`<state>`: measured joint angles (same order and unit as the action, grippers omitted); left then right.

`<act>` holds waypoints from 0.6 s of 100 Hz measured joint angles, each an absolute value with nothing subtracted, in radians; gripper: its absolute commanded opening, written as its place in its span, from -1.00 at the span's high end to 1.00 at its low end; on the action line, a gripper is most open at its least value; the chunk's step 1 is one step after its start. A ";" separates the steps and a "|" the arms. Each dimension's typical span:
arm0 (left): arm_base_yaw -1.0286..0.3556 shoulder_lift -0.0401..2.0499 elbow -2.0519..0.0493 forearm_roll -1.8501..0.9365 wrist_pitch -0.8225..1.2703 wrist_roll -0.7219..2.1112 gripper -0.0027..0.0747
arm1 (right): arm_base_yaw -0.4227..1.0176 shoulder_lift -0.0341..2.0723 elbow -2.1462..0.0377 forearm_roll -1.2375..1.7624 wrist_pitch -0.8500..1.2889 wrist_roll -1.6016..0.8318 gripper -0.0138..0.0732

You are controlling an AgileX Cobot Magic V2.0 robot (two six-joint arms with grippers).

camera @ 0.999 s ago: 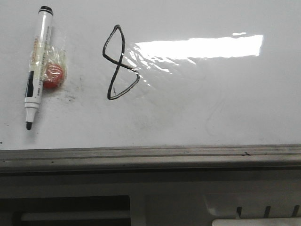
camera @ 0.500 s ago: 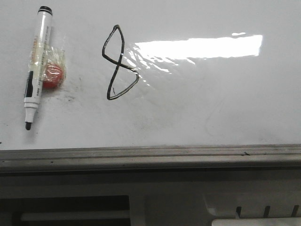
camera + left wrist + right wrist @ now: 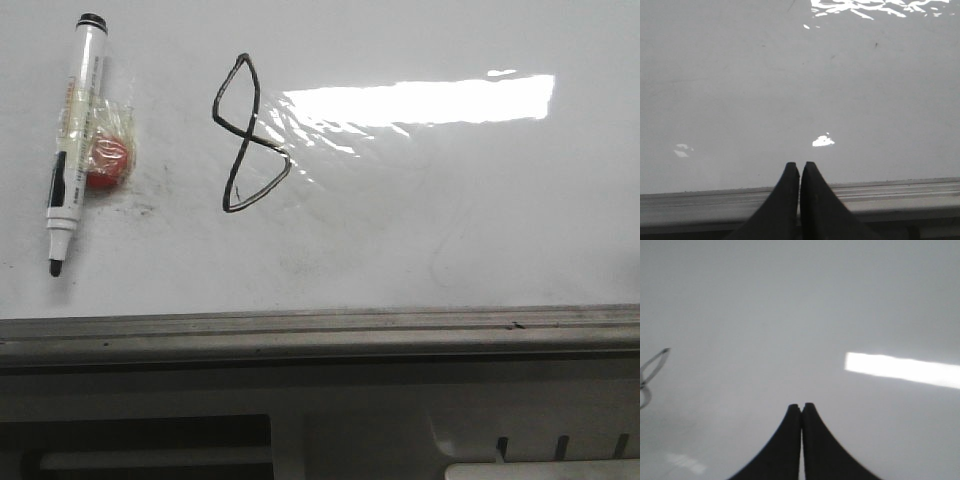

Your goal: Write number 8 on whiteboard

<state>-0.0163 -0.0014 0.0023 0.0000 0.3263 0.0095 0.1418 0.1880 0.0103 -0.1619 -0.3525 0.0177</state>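
The number 8 point(image 3: 247, 135) is drawn in thin black line on the whiteboard point(image 3: 450, 220), left of the middle in the front view. Part of it shows at the edge of the right wrist view point(image 3: 650, 375). A white marker pen point(image 3: 70, 140) with its black tip bare lies at the far left. No arm shows in the front view. My left gripper point(image 3: 799, 166) is shut and empty over the board's grey edge strip point(image 3: 900, 195). My right gripper point(image 3: 801, 406) is shut and empty above bare board.
A red round thing point(image 3: 106, 162) wrapped in clear plastic lies against the marker. Bright glare point(image 3: 420, 102) streaks the board to the right of the 8. The grey metal edge strip point(image 3: 320, 335) runs along the board's near side, with grey framework below.
The whole front view has shifted a few pixels to the left; the marker, the red thing and the 8 keep their places on the board.
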 measured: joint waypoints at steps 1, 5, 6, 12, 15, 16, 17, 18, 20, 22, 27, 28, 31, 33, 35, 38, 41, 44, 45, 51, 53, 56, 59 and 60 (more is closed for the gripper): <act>-0.016 -0.001 0.002 0.000 0.326 0.009 0.98 | 0.130 0.188 0.010 -0.162 -0.359 0.018 0.83; -0.016 -0.001 0.002 0.000 0.326 0.009 0.98 | 0.064 0.188 0.010 -0.162 -0.371 0.018 0.83; -0.016 -0.001 0.002 0.000 0.326 0.009 0.98 | 0.054 0.188 0.010 -0.162 -0.371 0.018 0.83; -0.016 -0.001 0.002 0.000 0.326 0.009 0.98 | -0.024 0.186 0.010 -0.162 -0.366 0.021 0.83; -0.016 -0.001 0.002 0.000 0.326 0.009 0.98 | -0.050 0.182 0.010 -0.162 -0.357 0.021 0.83; -0.016 -0.001 0.002 0.000 0.326 0.009 0.98 | -0.061 0.182 0.010 -0.162 -0.355 0.021 0.83; -0.016 -0.001 0.002 0.000 0.326 0.009 0.98 | -0.066 0.177 0.010 -0.162 -0.348 0.021 0.83; -0.016 -0.001 0.002 0.000 0.326 0.009 0.98 | -0.075 0.177 0.010 -0.162 -0.345 0.023 0.83; -0.016 -0.001 0.002 0.000 0.327 0.009 0.98 | -0.084 0.170 0.010 -0.162 -0.333 0.022 0.83; -0.016 -0.001 0.002 0.000 0.327 0.009 0.98 | -0.095 0.164 0.010 -0.162 -0.319 0.022 0.83; -0.016 -0.001 0.002 0.000 0.327 0.009 0.98 | -0.118 0.149 0.010 -0.160 -0.279 0.023 0.83; -0.016 -0.001 0.002 0.000 0.327 0.009 0.98 | -0.120 0.147 0.010 -0.157 -0.273 0.023 0.83; -0.016 -0.001 0.002 0.000 0.327 0.009 0.98 | -0.129 0.139 0.010 -0.148 -0.236 0.021 0.83; -0.016 -0.001 0.002 0.000 0.327 0.009 0.98 | -0.135 0.138 0.010 -0.141 -0.213 0.018 0.83; -0.016 -0.001 0.002 0.000 0.327 0.009 0.98 | -0.138 0.136 0.010 -0.134 -0.197 0.016 0.83; -0.016 -0.001 0.002 0.000 0.327 0.009 0.98 | -0.144 0.131 0.010 -0.128 -0.155 0.014 0.83; -0.016 -0.001 0.002 0.000 0.327 0.009 0.98 | -0.147 0.129 0.010 -0.123 -0.121 0.008 0.83; -0.016 -0.001 0.002 0.000 0.327 0.009 0.98 | -0.149 0.127 0.010 -0.119 -0.089 0.000 0.83; -0.016 -0.001 0.002 0.000 0.327 0.009 0.98 | -0.149 0.127 0.010 -0.117 -0.073 0.000 0.83; -0.016 -0.001 0.002 0.000 0.327 0.007 0.98 | -0.150 0.116 0.010 -0.114 0.000 -0.015 0.83; -0.016 -0.001 0.002 0.000 0.327 0.007 0.98 | -0.150 0.110 0.010 -0.112 0.022 -0.017 0.83; -0.016 -0.001 0.002 0.000 0.327 0.007 0.98 | -0.150 0.099 0.010 -0.110 0.062 -0.019 0.83; -0.016 -0.001 0.002 0.000 0.327 0.007 0.98 | -0.150 0.080 0.010 -0.110 0.114 -0.019 0.83; -0.016 -0.001 0.002 0.000 0.327 0.007 0.98 | -0.150 0.076 0.010 -0.110 0.124 -0.021 0.83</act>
<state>-0.0163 -0.0014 0.0023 0.0000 0.3268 0.0074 -0.1499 0.0756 0.0103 -0.1103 0.1243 -0.0205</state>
